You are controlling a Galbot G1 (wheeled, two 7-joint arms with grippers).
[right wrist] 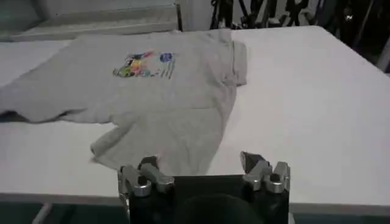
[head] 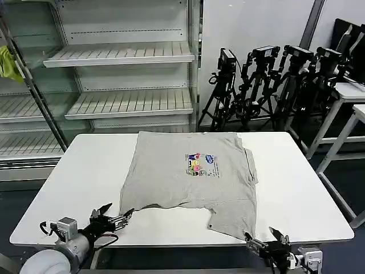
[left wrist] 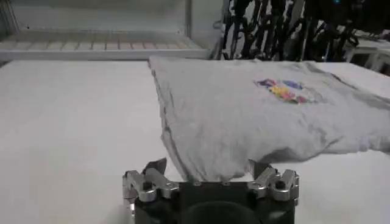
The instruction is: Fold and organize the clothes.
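Your T-shirt [head: 194, 177] lies print side up on the white table [head: 85, 177], roughly mid-table and a little toward your right. The multicoloured print [head: 202, 164] faces up. The cloth is not flat: the edge toward the shelves is folded straight across, the right side shows a doubled ridge, and a flap of fabric runs down to the table's near edge on the right. The near-left corner of the shirt comes to a point close to your left gripper.

Your left gripper [head: 114, 217] sits low over the near-left part of the table, jaws spread wide, holding nothing. In the left wrist view the gripper [left wrist: 210, 173] has the shirt's near hem [left wrist: 213, 164] lying between its two fingers; whether the fingertips [left wrist: 152, 168] touch the cloth, you cannot tell.

Your right gripper [head: 266, 238] is at the near-right table edge, just beside the hanging flap, jaws also wide and empty. In the right wrist view the gripper [right wrist: 201, 167] lines up with the flap's lower edge [right wrist: 164, 152], cloth in front of the opening.

Behind the table stand white shelves [head: 120, 80] on the left, a small yellow-green cloth [head: 8, 63] at their far left, and a row of black tripods [head: 268, 85] on the right.
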